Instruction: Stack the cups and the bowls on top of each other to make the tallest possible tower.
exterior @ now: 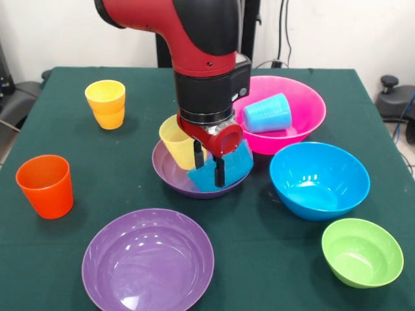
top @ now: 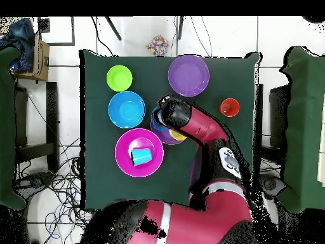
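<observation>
Front view: arm drops to mid-table; gripper fingers open at tilted small blue bowl inside a purple bowl, pale yellow cup alongside. Pink bowl holds light blue cup on its side. Second purple bowl nearest. Big blue bowl, green bowl, orange cup, stacked amber cups apart.

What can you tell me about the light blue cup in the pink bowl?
The light blue cup is a small tapered tumbler that looks like smooth plastic. It lies tipped on its side inside the big pink bowl, resting on the bowl's inner surface. Its open mouth points roughly away from the robot arm. Nothing else touches it, and nothing shows inside it.
</observation>
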